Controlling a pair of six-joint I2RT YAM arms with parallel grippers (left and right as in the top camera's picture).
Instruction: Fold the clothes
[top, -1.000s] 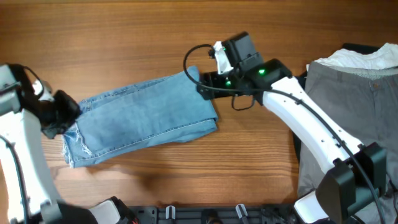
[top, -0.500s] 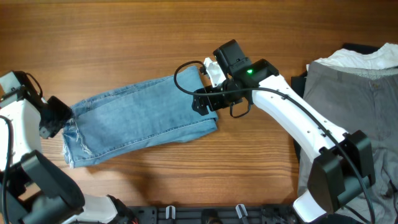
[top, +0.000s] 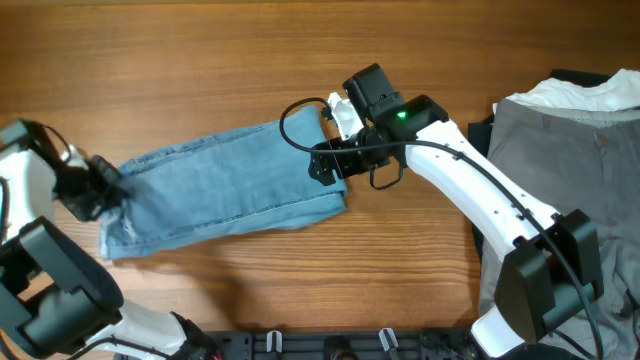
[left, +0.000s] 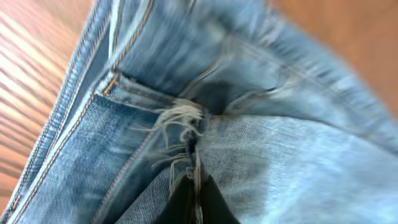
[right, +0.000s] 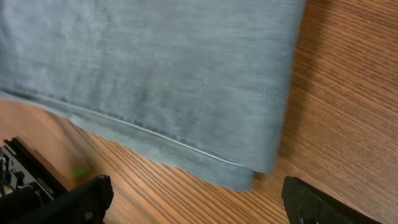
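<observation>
the jeans (top: 225, 190) lie in a long strip across the table (top: 200, 50), left of centre. the left gripper (top: 95, 190) pinches their frayed hem. the right gripper (top: 328, 165) is over the opposite end, fingers spread wide.

jeans (top: 225, 190) | light blue denim, folded into a long narrow band | flat on tabletop, lying slantwise, right end higher | frayed white-threaded hems at left end | folded edge at right end
</observation>
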